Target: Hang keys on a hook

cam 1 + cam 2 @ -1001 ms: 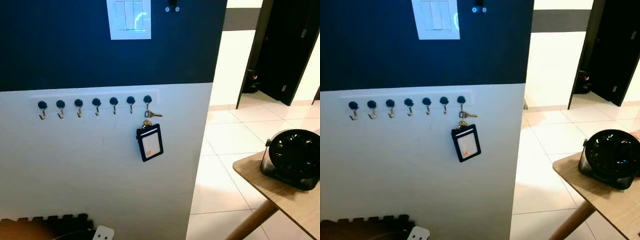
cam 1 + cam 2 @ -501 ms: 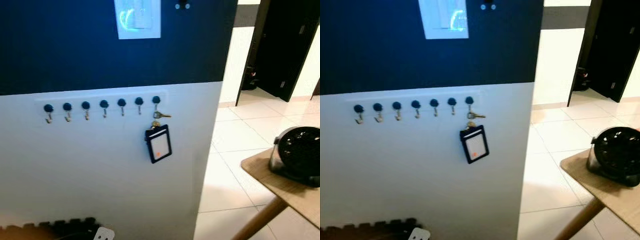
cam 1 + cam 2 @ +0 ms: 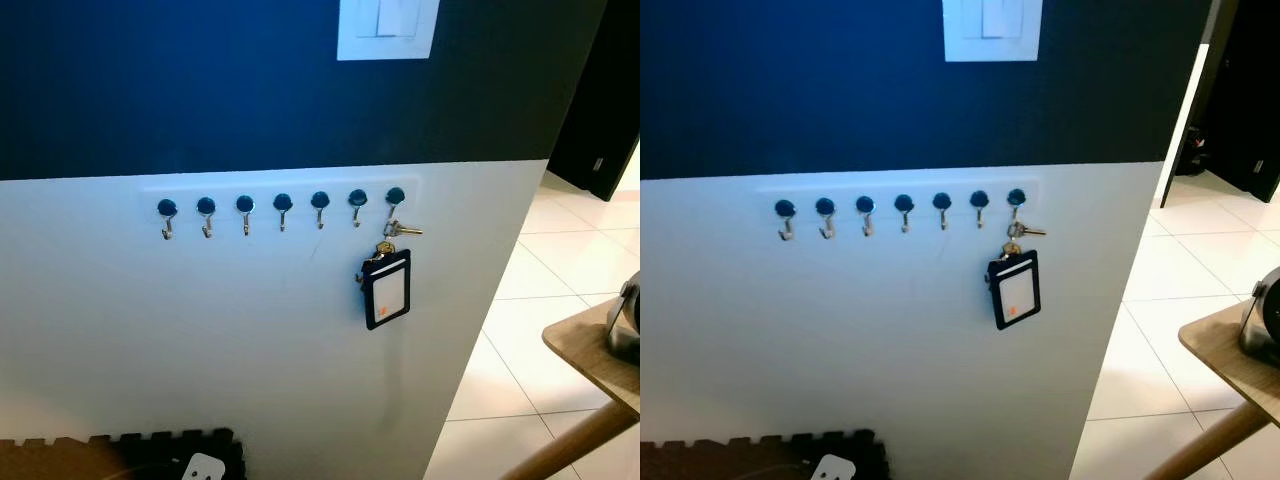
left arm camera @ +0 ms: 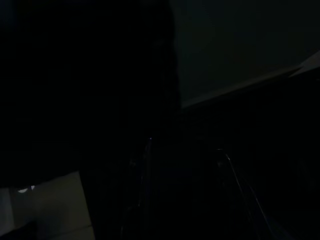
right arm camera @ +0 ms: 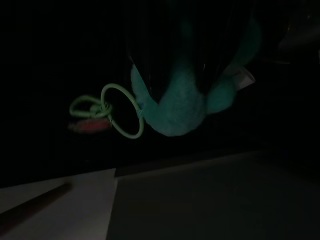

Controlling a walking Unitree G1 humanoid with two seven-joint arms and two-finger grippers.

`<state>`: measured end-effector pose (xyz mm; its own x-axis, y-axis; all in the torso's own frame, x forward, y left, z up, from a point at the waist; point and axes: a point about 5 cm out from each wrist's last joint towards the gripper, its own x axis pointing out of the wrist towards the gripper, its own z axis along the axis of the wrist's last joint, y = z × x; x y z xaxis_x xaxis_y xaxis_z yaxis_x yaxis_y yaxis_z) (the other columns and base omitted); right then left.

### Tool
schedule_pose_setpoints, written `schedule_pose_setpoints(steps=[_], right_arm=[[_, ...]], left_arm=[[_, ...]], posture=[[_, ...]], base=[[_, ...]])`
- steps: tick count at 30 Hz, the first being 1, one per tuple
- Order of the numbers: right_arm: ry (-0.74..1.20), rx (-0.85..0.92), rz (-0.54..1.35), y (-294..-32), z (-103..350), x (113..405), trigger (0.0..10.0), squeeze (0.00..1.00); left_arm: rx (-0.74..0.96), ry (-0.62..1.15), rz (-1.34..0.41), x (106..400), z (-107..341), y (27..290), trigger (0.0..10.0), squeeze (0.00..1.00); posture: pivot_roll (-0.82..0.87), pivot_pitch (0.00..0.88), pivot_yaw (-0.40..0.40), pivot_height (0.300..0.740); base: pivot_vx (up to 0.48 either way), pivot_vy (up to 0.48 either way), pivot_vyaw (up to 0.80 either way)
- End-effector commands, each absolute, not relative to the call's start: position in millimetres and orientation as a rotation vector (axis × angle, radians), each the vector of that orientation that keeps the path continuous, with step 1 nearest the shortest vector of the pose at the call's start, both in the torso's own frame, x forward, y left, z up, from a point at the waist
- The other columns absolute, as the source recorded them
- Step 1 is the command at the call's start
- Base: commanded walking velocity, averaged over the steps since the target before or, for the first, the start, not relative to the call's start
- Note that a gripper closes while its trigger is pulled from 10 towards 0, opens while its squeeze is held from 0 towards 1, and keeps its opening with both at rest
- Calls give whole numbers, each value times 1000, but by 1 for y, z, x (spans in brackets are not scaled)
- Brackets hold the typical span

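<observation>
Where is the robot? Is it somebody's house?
Probably a home hallway near a door: a row of key hooks on the wall, keys with a card holder hanging, a light switch above, and tiled floor.

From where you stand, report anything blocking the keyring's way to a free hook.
Nothing visible does. Six free hooks line the white wall strip; only the rightmost hook is taken, by keys and a black card holder.

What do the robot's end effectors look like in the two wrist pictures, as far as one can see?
Both wrist views are very dark. The left end effector has two long, slim black fingers, traced only by thin pale highlights along their edges. No cables or markings can be made out. The right end effector is too dark to describe.
</observation>
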<state>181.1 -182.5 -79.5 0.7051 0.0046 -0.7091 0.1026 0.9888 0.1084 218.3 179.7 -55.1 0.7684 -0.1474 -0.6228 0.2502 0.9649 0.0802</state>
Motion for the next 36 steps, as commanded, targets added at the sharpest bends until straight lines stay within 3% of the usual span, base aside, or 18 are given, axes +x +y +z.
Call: schedule_pose_setpoints(steps=[1, 9, 12, 19, 36], right_arm=[[780, 145, -44, -180, -80, 180, 10000, 0], [640, 160, 4, -179, -63, 205, 10000, 0], [464, 152, 107, -175, -39, 231, 10000, 0], [253, 99, 235, -170, -2, 255, 10000, 0], [-132, -9, 507, -118, 82, 262, 10000, 0]], left_arm=[[183, 653, -232, 216, -55, 182, 10000, 0], [159, 518, -335, 220, -43, 174, 10000, 0], [142, 387, -470, 217, -31, 167, 10000, 0], [133, 312, -513, 221, -18, 175, 10000, 0], [92, 105, -699, 228, 29, 175, 10000, 0]], posture=[[46, 19, 28, 740], [41, 18, 30, 740], [40, 20, 31, 740], [39, 31, 28, 740], [43, 46, 30, 740]], base=[[0, 0, 0], [0, 0, 0], [0, 0, 0], [0, 0, 0], [0, 0, 0]])
